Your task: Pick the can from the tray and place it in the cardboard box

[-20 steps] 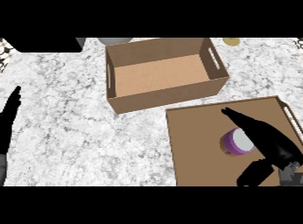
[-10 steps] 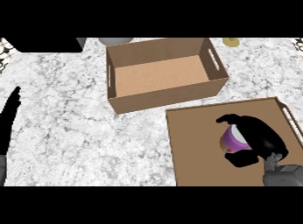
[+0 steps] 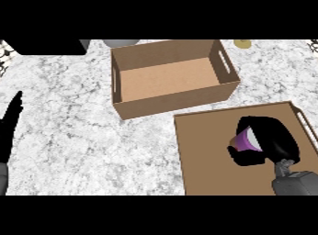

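A purple can (image 3: 243,142) with a pale top sits over the brown tray (image 3: 206,160) at the lower right. My right hand (image 3: 274,140) is curled round it, fingers over its far side and thumb below, so most of the can is hidden. The open cardboard box (image 3: 170,78) stands just beyond the tray, up and to the left of the hand, with nothing inside. At the left edge my left hand (image 3: 2,135) rests open on the counter, fingers pointing away.
The marble counter (image 3: 73,137) spreads between the left hand and the tray. A black object (image 3: 46,46) lies at the far left, a grey bowl (image 3: 121,42) behind the box, and a small yellow thing (image 3: 242,43) at the far right.
My right hand went from open above the can to curled round it, and it has shifted slightly toward the box. The left hand has not moved.
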Available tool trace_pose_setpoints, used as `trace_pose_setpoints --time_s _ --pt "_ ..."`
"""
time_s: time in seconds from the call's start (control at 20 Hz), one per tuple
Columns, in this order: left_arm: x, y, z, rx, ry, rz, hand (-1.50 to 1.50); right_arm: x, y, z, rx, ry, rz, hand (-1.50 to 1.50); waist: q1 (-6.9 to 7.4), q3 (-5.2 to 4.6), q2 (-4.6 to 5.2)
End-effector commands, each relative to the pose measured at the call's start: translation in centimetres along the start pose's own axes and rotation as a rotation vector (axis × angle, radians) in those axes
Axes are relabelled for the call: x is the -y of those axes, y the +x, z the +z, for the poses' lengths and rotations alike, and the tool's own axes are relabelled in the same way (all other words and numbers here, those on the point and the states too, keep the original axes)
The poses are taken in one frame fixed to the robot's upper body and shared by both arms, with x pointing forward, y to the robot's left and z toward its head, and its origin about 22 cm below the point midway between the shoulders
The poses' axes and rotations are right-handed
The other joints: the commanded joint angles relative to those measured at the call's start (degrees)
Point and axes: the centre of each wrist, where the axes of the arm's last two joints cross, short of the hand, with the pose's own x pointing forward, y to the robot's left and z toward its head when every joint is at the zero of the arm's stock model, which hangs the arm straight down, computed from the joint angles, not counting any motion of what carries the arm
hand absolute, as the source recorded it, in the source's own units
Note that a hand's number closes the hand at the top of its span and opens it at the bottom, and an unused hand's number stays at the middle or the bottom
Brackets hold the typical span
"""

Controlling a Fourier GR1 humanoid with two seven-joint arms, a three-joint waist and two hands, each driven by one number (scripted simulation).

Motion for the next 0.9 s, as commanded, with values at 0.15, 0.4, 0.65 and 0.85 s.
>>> trace_pose_setpoints --time_s 0.15,0.4,0.65,0.85 --pt "-0.3 0.0 -0.7 -0.001 0.014 -0.009 0.00 -4.1 3.1 2.2 -0.352 -0.148 -0.077 1.50 -0.94 0.13 0.16" --pt "-1.4 -0.3 0.2 0.007 0.021 -0.010 0.00 -0.1 4.5 5.5 -0.446 -0.346 0.036 1.50 -0.52 0.11 -0.14" --pt "-0.2 0.0 0.1 0.000 0.014 -0.004 0.00 3.0 6.8 6.6 -0.361 -0.559 0.051 1.50 -0.17 0.15 0.06" --pt "0.2 -0.6 -0.1 -0.006 0.000 -0.007 0.00 5.4 11.0 7.9 -0.198 -0.637 0.064 1.50 -0.02 0.13 0.17"
